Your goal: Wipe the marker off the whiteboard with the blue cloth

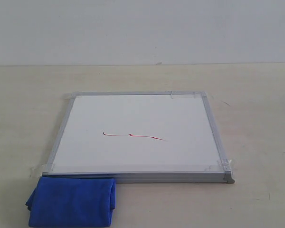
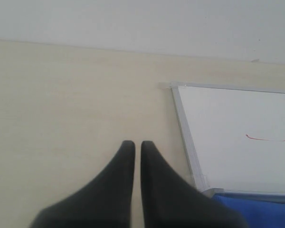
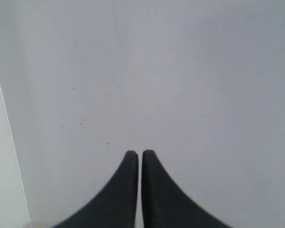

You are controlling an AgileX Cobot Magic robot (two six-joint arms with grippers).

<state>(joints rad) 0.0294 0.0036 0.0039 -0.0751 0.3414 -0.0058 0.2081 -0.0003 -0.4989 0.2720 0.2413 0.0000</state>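
Marker [image 1: 133, 136] ink, a thin wavy red line, runs across the middle of the whiteboard [image 1: 137, 114], and neither pincer is near it. The left pincer [image 2: 138, 142] has its two black fingers [image 2: 121, 180] drawn almost together. Only a thin slit shows between them, and nothing is held in it. Its tips are over bare table [image 1: 23, 123] and point toward the wall [image 1: 133, 28].

From this pincer the board sits off to one side and a little ahead. One taped corner of its silver frame is the nearest part. The red line is farther out on the white face, well apart from the fingertips.

The cloth [image 1: 72, 202], bright blue and folded, is the task thing closest to the left pincer. In the wrist view it shows just beside the base of one finger, though I cannot tell whether it reaches under that finger or only lies next to it. It rests on the table against the board's edge, touching the frame at one corner, and none of it lies on the white face.

The right pincer [image 3: 140, 152] is likewise closed to a hairline gap with nothing in it. It faces a pale, faintly speckled surface [image 3: 190, 71]. Board, line and cloth are all outside its view, so their place relative to it cannot be told.
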